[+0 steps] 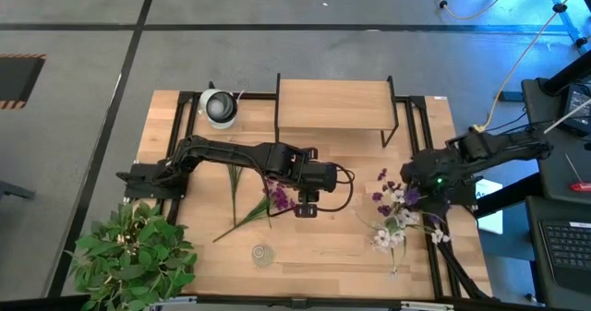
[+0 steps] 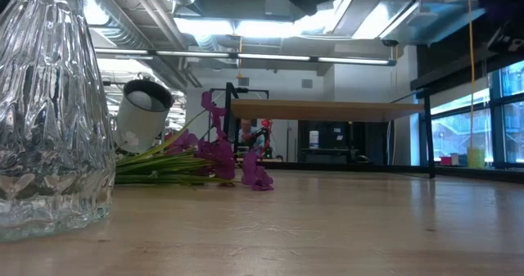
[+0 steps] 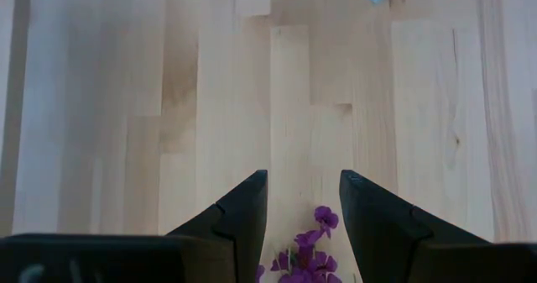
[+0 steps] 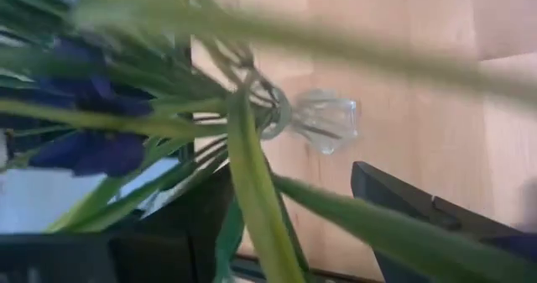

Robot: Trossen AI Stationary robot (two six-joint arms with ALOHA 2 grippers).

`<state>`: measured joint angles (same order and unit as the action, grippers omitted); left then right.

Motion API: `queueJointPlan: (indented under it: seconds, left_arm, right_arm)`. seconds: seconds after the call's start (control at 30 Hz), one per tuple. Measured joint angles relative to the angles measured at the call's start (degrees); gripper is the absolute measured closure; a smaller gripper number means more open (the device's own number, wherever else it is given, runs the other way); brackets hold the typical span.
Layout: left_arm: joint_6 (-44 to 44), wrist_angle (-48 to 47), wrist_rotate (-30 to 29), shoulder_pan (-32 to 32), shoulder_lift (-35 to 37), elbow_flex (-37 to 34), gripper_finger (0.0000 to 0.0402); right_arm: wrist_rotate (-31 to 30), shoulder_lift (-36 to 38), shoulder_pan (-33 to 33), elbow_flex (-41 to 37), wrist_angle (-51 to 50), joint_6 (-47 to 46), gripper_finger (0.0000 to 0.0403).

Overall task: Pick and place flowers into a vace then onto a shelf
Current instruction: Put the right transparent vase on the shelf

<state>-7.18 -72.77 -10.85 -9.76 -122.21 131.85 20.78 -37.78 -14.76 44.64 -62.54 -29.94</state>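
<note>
A clear glass vase looms nearest in the low view, standing on the wooden surface. Beyond it, purple flowers lie flat, stems running diagonally, blossoms toward the left pincer, which hovers open and empty above them. Best lowered squarely across the stems. Right pincer: partly open.

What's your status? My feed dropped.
Left gripper open, over purple flowers on table. Right gripper by vase holding stems. Nothing blocking second vase.
</note>
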Motion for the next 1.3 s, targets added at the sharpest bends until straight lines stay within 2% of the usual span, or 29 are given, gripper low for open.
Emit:
queueJointPlan:
  seconds: [0.4,0.57,0.7,0.8,1.0,1.1,1.17,1.23,1.3]
  left_arm:
    - [-0.3,0.5,0.1,0.0,-0.1,0.0,0.0258]
    - [-0.6,6.6,2.7,-0.3,-0.6,-2.7,0.0258]
    - [-2.4,13.9,7.1,-1.4,-0.6,-6.7,0.0258]
    - [-4.9,23.8,9.8,-3.2,-0.6,-11.6,0.0258]
    - [-12.5,55.9,10.5,-6.7,-0.6,-26.5,0.0258]
    - [-15.1,71.0,7.0,-7.8,-0.7,-33.4,0.0258]
    - [-14.3,79.2,2.5,-8.8,-0.7,-37.0,0.0258]
    - [-12.2,84.1,-0.6,-9.9,-1.2,-39.4,0.0259]
    - [-12.1,87.6,-0.7,-10.9,-2.4,-40.1,0.0263]
  right_arm:
    - [-4.7,-8.1,-10.2,0.0,4.3,1.7,0.0171]
    - [-6.3,-11.6,-14.2,0.0,9.6,1.7,0.0171]
    - [-7.3,-13.7,-16.5,0.0,10.1,1.0,0.0171]
    - [-8.8,-14.1,-17.6,0.0,10.3,-0.3,0.0171]
    - [-10.8,-14.1,-18.6,0.0,10.6,-2.9,0.0171]
    - [-10.8,-14.1,-18.6,0.0,10.9,-2.9,0.0171]
    - [-10.8,-14.1,-18.6,0.0,11.2,-2.5,0.0171]
    - [-10.8,-14.1,-18.6,0.0,11.5,-1.5,0.0171]
    - [-10.8,-14.1,-18.6,0.0,11.8,-1.1,0.0171]
